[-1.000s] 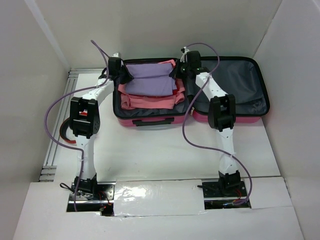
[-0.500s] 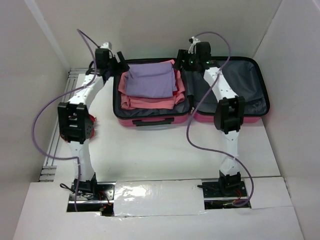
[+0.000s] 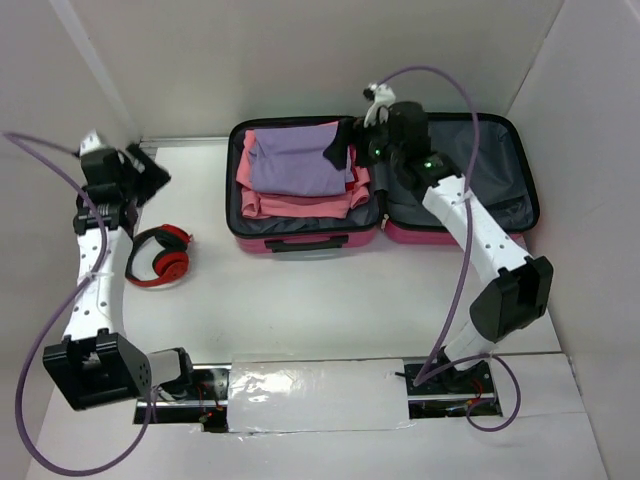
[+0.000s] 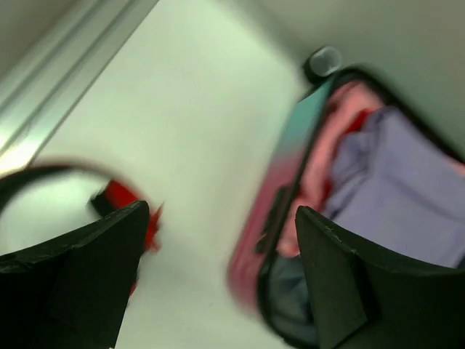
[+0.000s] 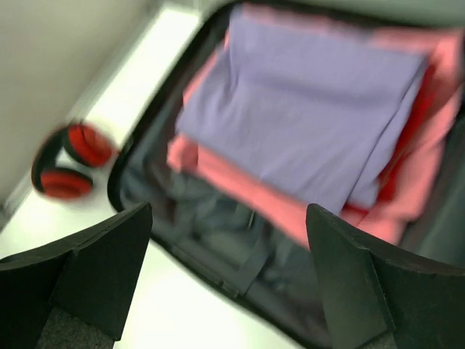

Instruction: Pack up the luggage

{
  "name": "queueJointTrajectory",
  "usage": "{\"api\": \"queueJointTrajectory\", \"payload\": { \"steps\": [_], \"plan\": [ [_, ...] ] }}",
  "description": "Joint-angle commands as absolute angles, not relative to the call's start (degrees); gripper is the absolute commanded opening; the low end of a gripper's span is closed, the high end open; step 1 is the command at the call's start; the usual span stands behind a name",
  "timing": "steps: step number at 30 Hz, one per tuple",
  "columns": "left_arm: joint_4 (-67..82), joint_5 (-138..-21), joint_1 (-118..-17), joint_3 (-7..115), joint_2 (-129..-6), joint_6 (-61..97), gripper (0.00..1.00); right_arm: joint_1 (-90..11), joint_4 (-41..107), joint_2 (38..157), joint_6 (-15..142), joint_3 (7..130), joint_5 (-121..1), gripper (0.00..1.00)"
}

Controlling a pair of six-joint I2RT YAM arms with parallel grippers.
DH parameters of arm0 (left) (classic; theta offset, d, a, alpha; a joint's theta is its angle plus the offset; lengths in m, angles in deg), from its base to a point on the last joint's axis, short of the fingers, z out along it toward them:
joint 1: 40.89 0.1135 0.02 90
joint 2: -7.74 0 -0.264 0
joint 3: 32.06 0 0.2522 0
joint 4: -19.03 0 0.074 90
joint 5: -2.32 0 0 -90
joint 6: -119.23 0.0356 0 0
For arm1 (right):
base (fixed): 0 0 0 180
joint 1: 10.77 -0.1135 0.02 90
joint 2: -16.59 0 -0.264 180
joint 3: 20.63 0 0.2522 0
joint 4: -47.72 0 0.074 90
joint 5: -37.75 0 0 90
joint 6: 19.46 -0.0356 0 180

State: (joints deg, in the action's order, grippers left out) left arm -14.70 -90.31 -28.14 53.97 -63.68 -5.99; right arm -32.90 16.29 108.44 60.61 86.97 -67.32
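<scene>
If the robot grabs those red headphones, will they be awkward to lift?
The red headphones have a thin arched band, so they look light and fairly stiff, though the ear cups may swivel. Lying flat on the table, they seem unlikely to roll; a push would likely slide them.

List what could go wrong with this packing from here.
The purple garment tops a low stack in the luggage; its edges may catch when the lid closes. The red headphones lie on the table outside it and may be left out. The right arm's cable loops over the open lid and might snag.
</scene>
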Motion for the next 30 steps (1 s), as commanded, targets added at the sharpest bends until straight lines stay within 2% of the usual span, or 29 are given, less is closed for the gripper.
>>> {"api": "queueJointTrajectory", "payload": {
  "steps": [1, 4, 7, 13, 24, 30],
  "plan": [
    [-23.98, -93.91, -24.21, 45.79, -61.18, -11.7, 0.96, -33.96, 18.22, 107.47, 58.42, 79.98, -67.18, 0.93],
    [-25.23, -95.33, -20.17, 40.95, -59.77, -15.84, 0.96, -34.58, 19.37, 106.94, 57.71, 77.51, -69.29, 0.93],
    [-23.4, -91.83, -17.35, 38.92, -61.42, -20.06, 0.96, -35.2, 18.76, 107.99, 57.71, 76.89, -69.92, 0.93],
    [-22.33, -90.49, -16.2, 40.67, -67.05, -24.9, 0.95, -35.82, 18.14, 107.99, 58.23, 76.28, -68.78, 0.93],
    [-25.05, -106.04, -11.89, 40.15, -69.26, -21.04, 0.95, -34.77, 16.73, 111.07, 59.82, 76.01, -68.77, 0.94],
    [-24.26, -107.98, -11.18, 38.31, -72.77, -18.75, 0.86, -34.76, 17.97, 112.21, 59.82, 76.01, -70.97, 0.94]
  ]
}}
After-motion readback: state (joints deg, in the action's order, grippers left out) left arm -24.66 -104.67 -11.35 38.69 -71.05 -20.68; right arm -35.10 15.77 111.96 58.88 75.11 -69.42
